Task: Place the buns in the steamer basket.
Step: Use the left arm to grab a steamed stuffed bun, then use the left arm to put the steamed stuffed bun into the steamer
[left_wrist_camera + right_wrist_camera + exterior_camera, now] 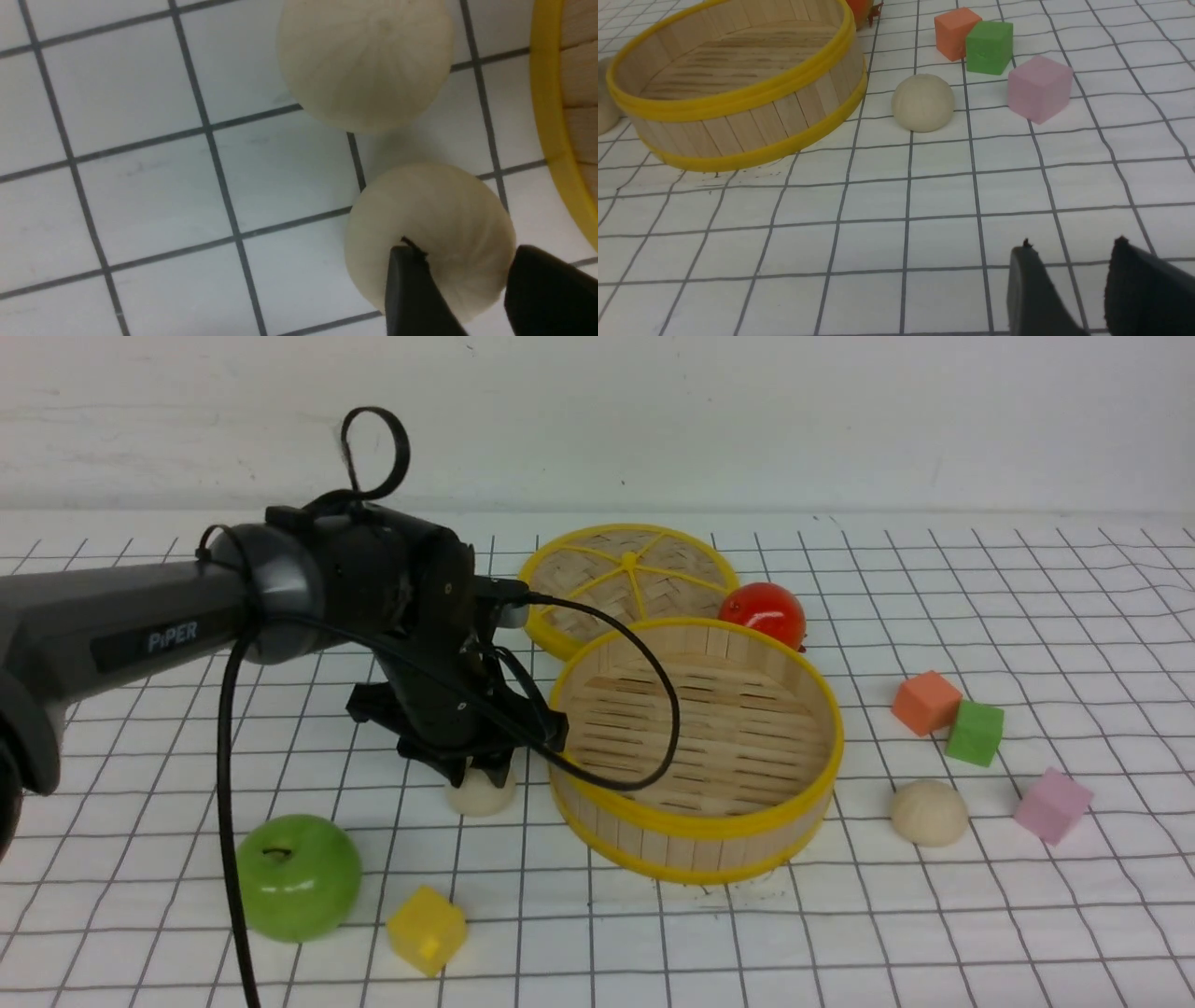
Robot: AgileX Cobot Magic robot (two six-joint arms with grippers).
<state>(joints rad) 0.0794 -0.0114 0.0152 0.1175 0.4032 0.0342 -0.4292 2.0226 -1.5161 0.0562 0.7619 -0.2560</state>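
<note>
left gripper over a bun beside the steamer basket
its fingers are parted with the bun between or beneath them, grip unclear; another bun lies near, a third across the basket; the right gripper stands parted, holding nothing.

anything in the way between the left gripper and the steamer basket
Only the near rim of the steamer basket rises between the left gripper and its slatted floor; nothing else visible stands there.
</note>
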